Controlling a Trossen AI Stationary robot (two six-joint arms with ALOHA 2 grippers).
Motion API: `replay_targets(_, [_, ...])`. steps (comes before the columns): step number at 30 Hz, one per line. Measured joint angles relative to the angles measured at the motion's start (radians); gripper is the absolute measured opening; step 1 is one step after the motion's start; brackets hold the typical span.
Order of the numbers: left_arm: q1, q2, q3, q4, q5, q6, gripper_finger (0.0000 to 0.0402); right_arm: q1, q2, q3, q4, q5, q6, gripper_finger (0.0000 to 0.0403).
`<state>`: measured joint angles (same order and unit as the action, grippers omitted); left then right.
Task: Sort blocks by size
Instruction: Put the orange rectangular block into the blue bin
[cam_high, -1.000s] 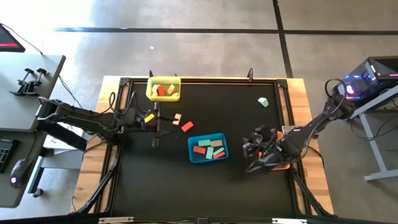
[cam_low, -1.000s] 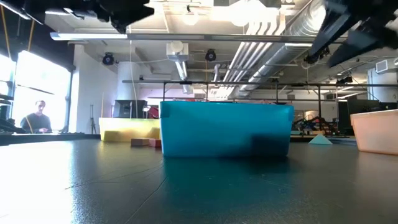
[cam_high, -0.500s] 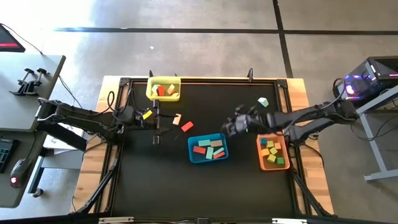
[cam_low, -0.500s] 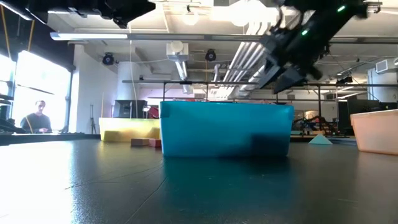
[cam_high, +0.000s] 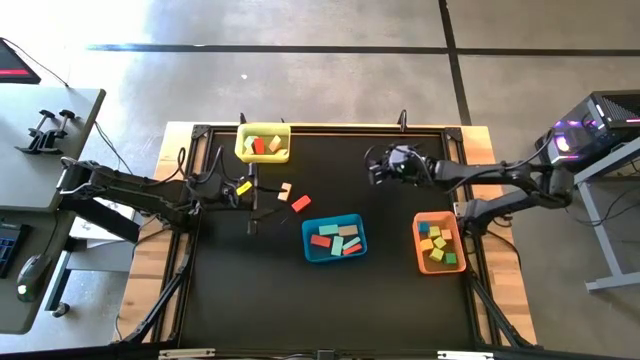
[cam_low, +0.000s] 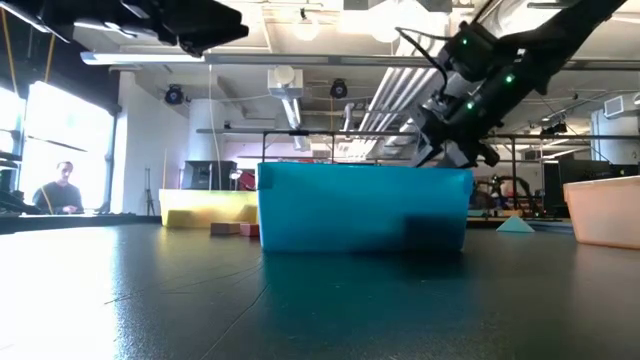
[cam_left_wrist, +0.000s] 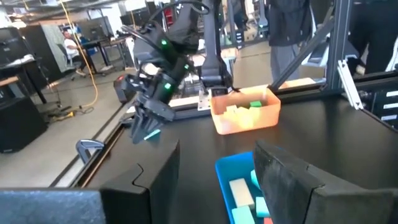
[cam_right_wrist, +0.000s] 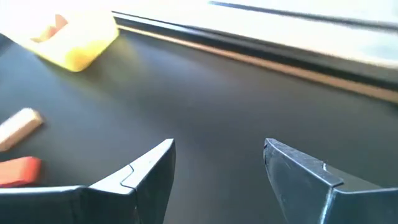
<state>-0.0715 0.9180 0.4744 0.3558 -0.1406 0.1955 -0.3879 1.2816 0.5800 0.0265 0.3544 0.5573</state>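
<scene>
Pale green block (cam_high: 424, 163): probably light, stiff and smooth; pinch its flat sides. Your right gripper (cam_high: 376, 168), jaws apart and empty, hangs near; left gripper (cam_high: 252, 195) likewise apart.

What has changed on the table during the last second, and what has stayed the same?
The right gripper swung from over the orange tray, past the blue tray, to the table's far side near the pale green block. Its jaws are open and empty. The left gripper stayed near the yellow tray; the trays and loose blocks did not move.
</scene>
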Motion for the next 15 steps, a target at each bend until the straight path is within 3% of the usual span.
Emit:
replay_targets(4, [0.000,0.000,0.000,-0.014,0.000,0.000,0.0191,-0.070,0.000,0.028,-0.030,0.024,-0.127,0.0240])
replay_targets(10, [0.000,0.000,0.000,-0.032,-0.001,-0.019,0.0191,-0.204,0.002,0.080,-0.157,0.050,-0.186,0.0240])
replay_targets(15, [0.000,0.000,0.000,-0.155,-0.003,-0.069,0.0191,-0.240,0.003,0.080,-0.165,-0.065,-0.226,0.0241])
